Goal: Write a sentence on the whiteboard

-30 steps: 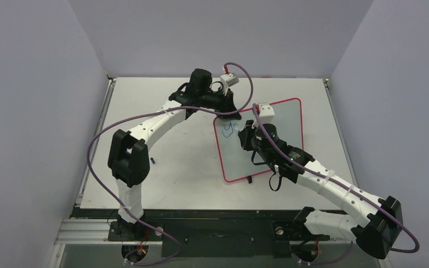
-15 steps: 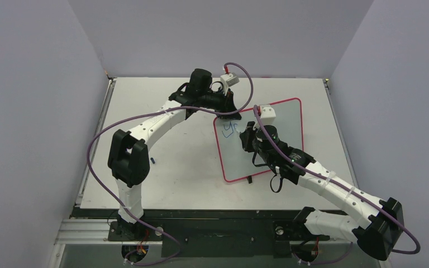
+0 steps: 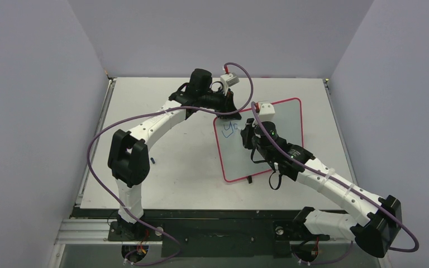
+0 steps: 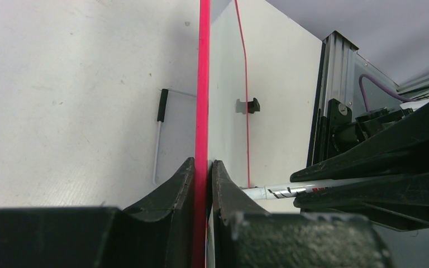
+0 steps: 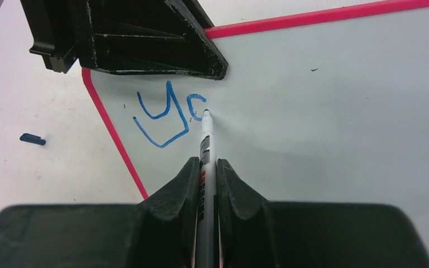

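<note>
The whiteboard bears blue lettering reading "yc" (print on the pen is too blurred).

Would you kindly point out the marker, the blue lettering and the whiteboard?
marker (image 5: 207,129), right wrist view, on its white barrel.
blue lettering (image 5: 177,106), right wrist view, on the y's long stroke.
whiteboard (image 5: 335,123), right wrist view, on its bare white surface.

left tool on whiteboard corner, right half bare

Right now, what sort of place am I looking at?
Probably a robot lab test cell: plain walls box in a white table, two cabled arms bolted at its near edge, working on a whiteboard.
</note>
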Available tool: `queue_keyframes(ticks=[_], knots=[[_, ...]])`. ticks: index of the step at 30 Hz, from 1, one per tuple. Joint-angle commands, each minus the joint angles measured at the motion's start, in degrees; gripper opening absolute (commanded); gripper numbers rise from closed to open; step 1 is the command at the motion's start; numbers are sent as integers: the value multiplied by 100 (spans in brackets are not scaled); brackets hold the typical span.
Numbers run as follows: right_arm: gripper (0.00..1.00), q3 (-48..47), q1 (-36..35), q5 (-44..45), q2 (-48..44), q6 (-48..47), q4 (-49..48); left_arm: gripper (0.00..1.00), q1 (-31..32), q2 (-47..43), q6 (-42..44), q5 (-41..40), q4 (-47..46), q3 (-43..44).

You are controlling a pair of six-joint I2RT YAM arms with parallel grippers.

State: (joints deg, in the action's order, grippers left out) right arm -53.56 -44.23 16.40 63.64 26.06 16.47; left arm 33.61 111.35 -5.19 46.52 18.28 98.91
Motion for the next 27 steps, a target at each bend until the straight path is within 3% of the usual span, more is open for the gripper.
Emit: queue_keyframes(ticks=[1, 27], knots=[[0, -327, 92, 282, 190, -138, -113, 0, 282, -222, 374, 141, 306, 23], [0, -348, 135, 84, -118, -201, -176, 0, 278, -134, 376, 93, 340, 75]])
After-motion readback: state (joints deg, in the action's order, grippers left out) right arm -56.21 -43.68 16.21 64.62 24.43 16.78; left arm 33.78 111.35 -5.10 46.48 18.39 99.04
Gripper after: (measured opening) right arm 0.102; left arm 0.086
